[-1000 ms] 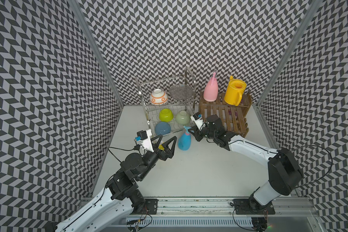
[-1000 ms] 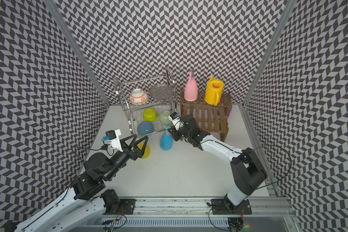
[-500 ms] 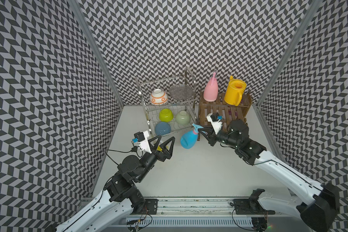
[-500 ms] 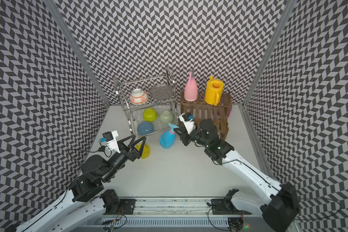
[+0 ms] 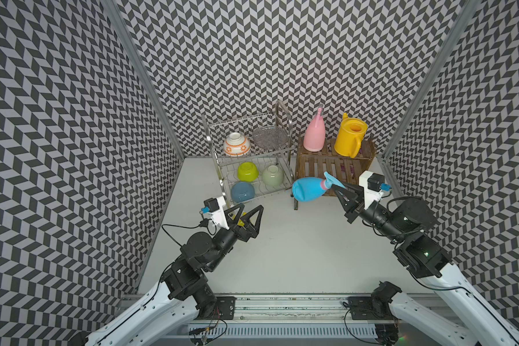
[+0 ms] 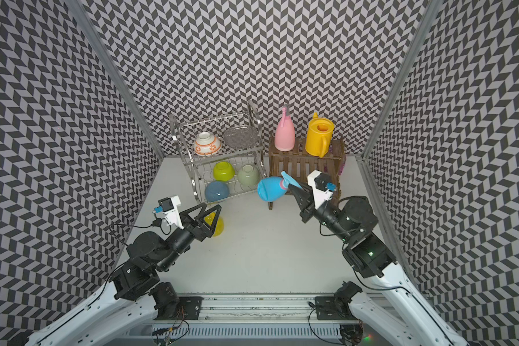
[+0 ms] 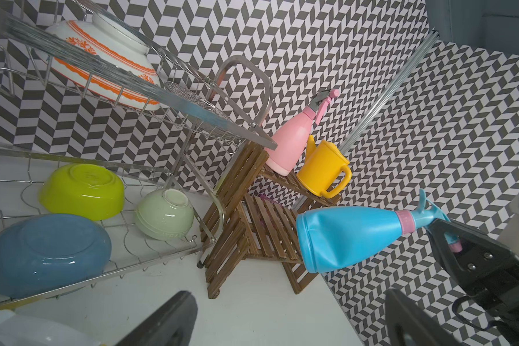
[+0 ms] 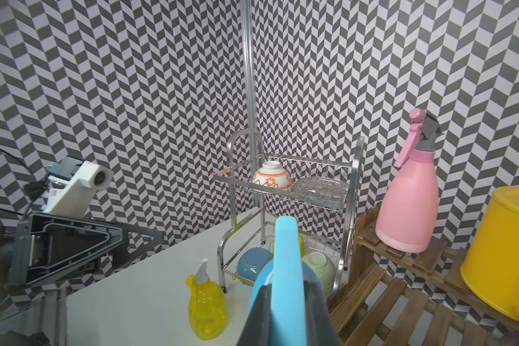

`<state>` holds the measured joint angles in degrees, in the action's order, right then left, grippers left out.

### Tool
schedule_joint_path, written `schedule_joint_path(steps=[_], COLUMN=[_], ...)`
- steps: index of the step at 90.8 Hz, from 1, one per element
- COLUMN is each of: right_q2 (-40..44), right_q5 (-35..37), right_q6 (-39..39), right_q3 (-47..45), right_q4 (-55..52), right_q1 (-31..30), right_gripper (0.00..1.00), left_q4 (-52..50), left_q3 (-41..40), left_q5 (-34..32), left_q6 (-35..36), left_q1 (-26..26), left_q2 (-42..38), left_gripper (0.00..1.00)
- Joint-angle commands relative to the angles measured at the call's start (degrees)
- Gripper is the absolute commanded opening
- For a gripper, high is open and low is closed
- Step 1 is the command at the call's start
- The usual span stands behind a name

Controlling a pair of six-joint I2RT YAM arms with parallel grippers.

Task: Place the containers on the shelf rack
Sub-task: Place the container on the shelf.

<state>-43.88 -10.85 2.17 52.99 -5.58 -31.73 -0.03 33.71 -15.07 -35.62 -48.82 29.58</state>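
My right gripper [image 5: 334, 187] is shut on the trigger head of the blue spray bottle [image 5: 307, 189], which hangs on its side in the air in front of the shelf rack [image 5: 330, 166]; its base points towards the wire rack. In the right wrist view the blue bottle [image 8: 285, 269] sits between the fingers. The pink spray bottle [image 5: 314, 136] and the yellow watering can [image 5: 349, 139] stand on the rack's upper step. A translucent yellow spray bottle [image 6: 218, 226] stands on the table, partly hidden under my left gripper [image 6: 212, 206], which is open and holds nothing.
A metal wire dish rack [image 5: 252, 167] stands left of the shelf rack with upturned bowls: an orange-patterned one [image 5: 236, 145] on top, then lime [image 5: 247, 171], pale green [image 5: 272, 175] and blue [image 5: 242, 191] below. Patterned walls close in three sides.
My right arm has lifted the blue bottle off the table, carried it right towards the shelf rack and tipped it sideways. My left arm has stayed where it was, still open.
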Motion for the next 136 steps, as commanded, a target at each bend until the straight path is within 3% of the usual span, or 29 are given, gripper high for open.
schedule_joint_path(steps=[1, 53, 88, 136], right_q2=[-2.0, -28.2, -35.8, -39.9], right_q5=[1.6, 9.3, 10.7, 7.4], right_q6=[1.0, 7.8, 7.9, 6.0], right_q3=[2.6, 25.6, 31.5, 32.5], right_q4=[-1.9, -17.0, -17.9, -14.5], right_q1=[1.2, 3.0, 3.2, 5.6], right_gripper=[0.0, 0.0, 0.03, 0.12], left_q4=[1.6, -0.2, -0.5, -0.2], left_q3=[-0.3, -1.7, -1.6, -1.6], left_q5=[1.1, 0.8, 0.5, 0.2], left_q6=[0.0, -1.4, -1.0, -0.9], left_q1=[0.3, 0.4, 0.4, 0.4], left_q2=[-0.6, -4.8, -5.0, -4.3], left_gripper=[1.0, 1.0, 1.0, 1.0])
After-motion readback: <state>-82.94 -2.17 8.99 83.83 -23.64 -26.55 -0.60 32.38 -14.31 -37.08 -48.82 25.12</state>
